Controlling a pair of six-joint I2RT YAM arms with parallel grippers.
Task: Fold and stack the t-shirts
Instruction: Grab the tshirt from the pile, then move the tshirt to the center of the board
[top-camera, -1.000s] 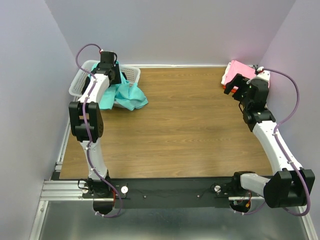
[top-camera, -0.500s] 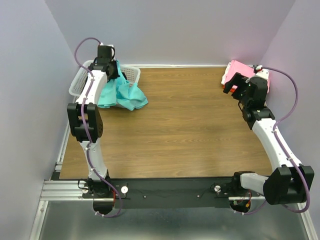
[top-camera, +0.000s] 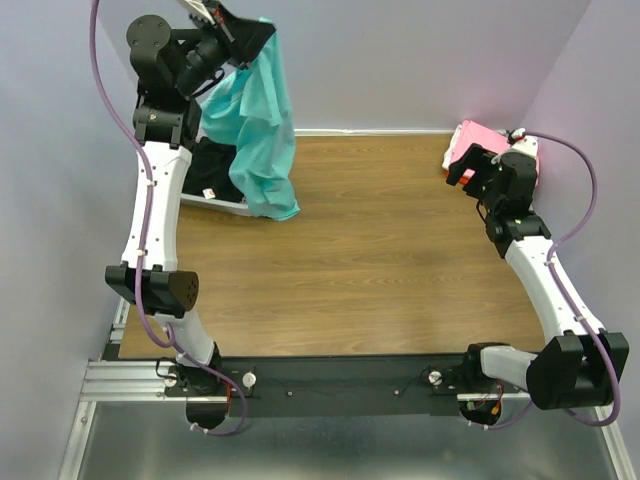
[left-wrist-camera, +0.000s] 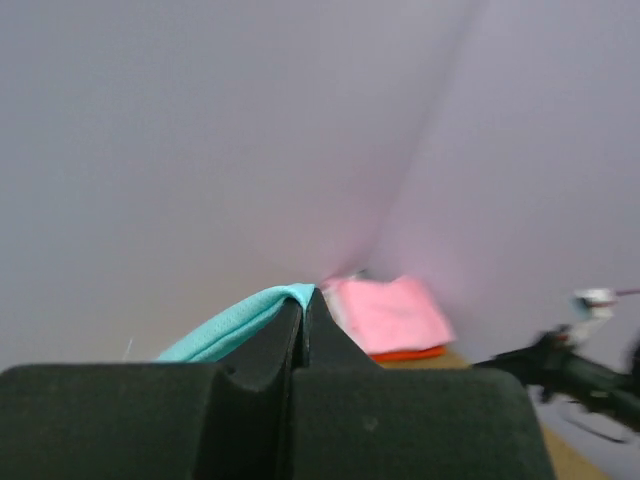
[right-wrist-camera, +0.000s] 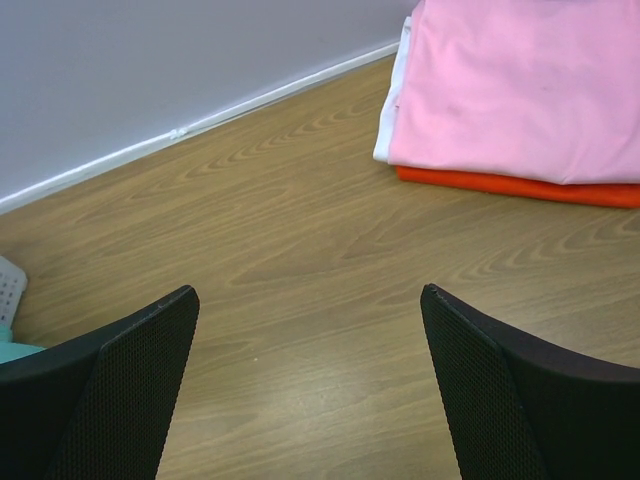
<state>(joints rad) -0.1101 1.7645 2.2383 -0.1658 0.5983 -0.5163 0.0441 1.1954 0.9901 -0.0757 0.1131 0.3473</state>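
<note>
Turquoise t-shirt (top-camera: 255, 130) hangs limp far left, one edge clamped in our left gripper (left-wrist-camera: 303, 310). Light, floppy cloth, we judge: take a second corner with our right gripper (right-wrist-camera: 308, 300), fingers apart, far right

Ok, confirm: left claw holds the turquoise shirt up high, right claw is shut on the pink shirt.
Wrong on the right claw: the right wrist view shows it open, short of the pink shirt. The left claw does hold the turquoise shirt high.

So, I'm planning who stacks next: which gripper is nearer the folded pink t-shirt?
Right. The right gripper hovers open beside the pink t-shirt; the left gripper is far across, held high, clamping the turquoise t-shirt.
</note>
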